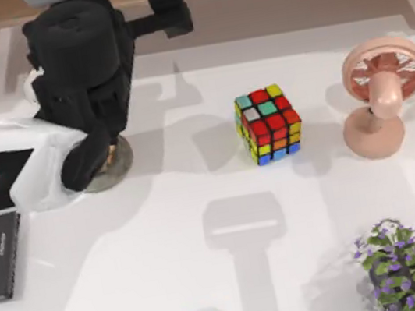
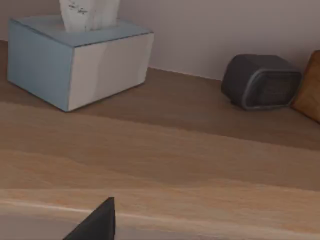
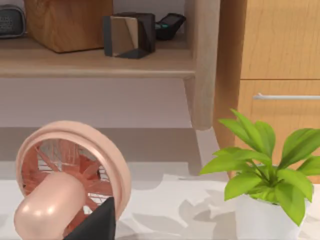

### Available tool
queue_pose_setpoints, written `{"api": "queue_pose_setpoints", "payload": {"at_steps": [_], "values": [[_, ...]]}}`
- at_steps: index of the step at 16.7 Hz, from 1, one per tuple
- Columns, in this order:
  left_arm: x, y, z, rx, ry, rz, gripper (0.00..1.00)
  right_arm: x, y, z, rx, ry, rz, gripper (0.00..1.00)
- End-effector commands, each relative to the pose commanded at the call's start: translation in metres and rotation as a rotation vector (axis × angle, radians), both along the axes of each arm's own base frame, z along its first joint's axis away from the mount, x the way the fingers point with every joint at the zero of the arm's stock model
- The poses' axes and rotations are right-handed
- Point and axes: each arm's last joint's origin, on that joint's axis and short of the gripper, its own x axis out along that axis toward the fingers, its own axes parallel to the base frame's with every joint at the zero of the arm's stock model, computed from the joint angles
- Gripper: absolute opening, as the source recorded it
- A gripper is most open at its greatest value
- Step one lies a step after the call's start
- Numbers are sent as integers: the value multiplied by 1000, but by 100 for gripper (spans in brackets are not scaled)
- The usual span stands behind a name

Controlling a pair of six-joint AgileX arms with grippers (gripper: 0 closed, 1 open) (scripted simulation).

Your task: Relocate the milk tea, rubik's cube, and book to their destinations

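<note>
Left pincer [image 1: 168,8] hovers by the shelf edge, possibly empty; rubik's cube [image 1: 269,124] stands clear.

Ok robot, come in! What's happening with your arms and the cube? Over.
Left arm over table's left, near a grey disc. Rubik's cube sits untouched mid-table. Pink fan stands to its right, apart.

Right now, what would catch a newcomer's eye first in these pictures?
The scrambled multicoloured rubik's cube stands alone mid-table. A pink round desk fan sits to its right, near a purple-flowered potted plant at the front right. My bulky black left arm reaches over the table's back left.
</note>
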Motion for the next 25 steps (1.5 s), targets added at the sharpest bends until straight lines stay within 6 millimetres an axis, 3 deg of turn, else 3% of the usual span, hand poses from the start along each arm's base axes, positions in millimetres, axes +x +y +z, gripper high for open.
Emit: {"api": "queue_pose_setpoints", "payload": {"at_steps": [6, 12, 19, 25], "values": [[47, -90, 33, -80, 309, -77, 100, 0, 0, 0, 0, 0, 0, 100], [50, -157, 39, -72, 671, -32, 100, 0, 0, 0, 0, 0, 0, 100], [23, -186, 2, 61, 1008, 139, 100, 0, 0, 0, 0, 0, 0, 100], [11, -191, -13, 121, 1090, 194, 100, 0, 0, 0, 0, 0, 0, 100]]}}
